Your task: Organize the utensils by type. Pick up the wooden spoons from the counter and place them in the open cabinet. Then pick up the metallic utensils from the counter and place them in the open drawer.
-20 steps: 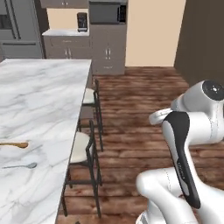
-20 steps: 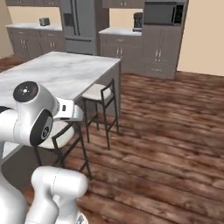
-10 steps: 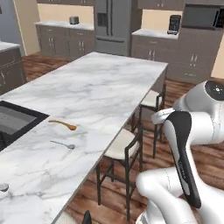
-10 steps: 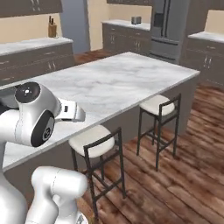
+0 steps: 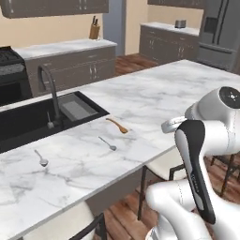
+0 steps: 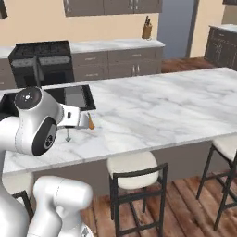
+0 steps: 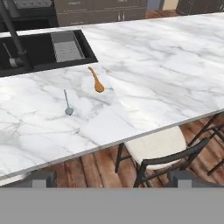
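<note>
I've got the gripper [image 7: 109,177] released at the hand view's bottom edge; left base view's lower left adds a second metal spoon [image 5: 41,158] beyond wooden spoon [image 5: 117,125].

This is a home kitchen, rendered rather than filmed. A long island worktop [image 5: 154,89] of white marble with grey veins carries a black sink [image 5: 33,119] with a dark curved tap [image 5: 49,86]. Stools [image 6: 132,169] with pale seats stand at its near edge on a wooden plank floor [image 6: 185,203]. Along the far wall run dark grey-brown base cabinets [image 6: 118,65], a black range [image 6: 39,58], a knife block [image 6: 147,30] and a steel fridge [image 5: 220,33].
</note>
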